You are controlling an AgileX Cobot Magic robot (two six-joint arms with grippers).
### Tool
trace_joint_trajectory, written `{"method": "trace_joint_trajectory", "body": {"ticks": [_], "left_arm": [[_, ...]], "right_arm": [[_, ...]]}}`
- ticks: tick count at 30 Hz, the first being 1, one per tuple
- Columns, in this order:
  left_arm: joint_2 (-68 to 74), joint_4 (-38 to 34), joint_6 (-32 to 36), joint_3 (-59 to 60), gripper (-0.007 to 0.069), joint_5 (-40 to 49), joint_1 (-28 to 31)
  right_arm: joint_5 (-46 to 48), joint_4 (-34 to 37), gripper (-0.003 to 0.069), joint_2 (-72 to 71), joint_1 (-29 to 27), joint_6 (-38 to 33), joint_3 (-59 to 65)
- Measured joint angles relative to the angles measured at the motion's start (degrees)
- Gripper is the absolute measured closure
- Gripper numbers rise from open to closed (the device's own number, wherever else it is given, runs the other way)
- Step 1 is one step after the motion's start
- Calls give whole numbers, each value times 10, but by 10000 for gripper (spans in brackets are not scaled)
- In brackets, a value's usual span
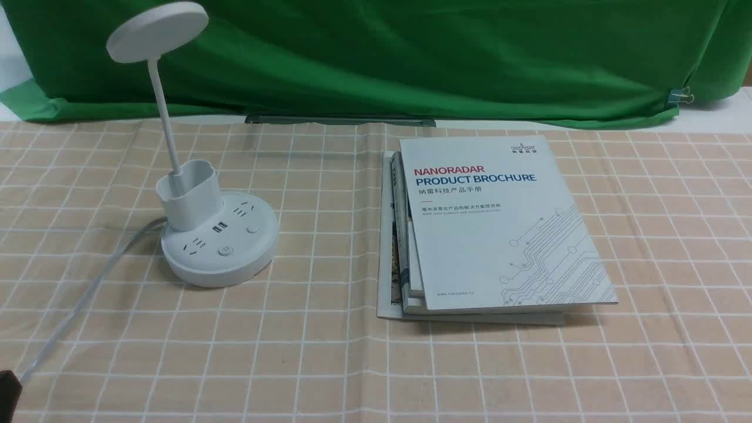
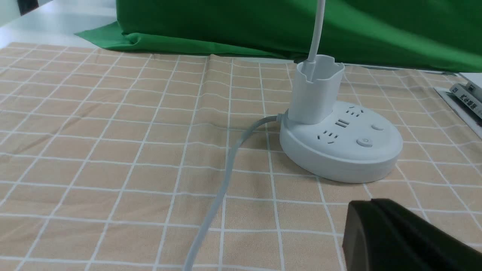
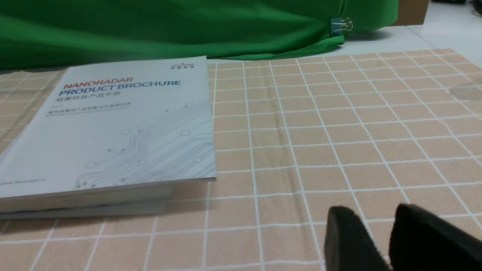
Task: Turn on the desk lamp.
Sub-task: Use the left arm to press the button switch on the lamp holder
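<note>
The desk lamp (image 1: 220, 247) stands upright toward the left side of the table (image 1: 329, 364), well apart from the left gripper (image 2: 371, 201), which is closed on nothing, and from the right gripper (image 3: 371, 207), whose fingers are parted. Its grey cord (image 1: 88, 294) runs from the base toward the table's near left corner. The front view barely catches the left gripper and misses the right; the left wrist view cuts off the lamp's head.
</note>
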Motion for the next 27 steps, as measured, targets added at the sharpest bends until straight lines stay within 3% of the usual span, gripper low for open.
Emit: {"method": "trace_joint_trajectory", "body": {"ticks": [21,27], "left_arm": [[0,0,0,0,623,0,0],[0,34,28,0,623,0,0]], "right_arm": [[0,0,419,0,0,0,0],[0,0,419,0,0,0,0]]}}
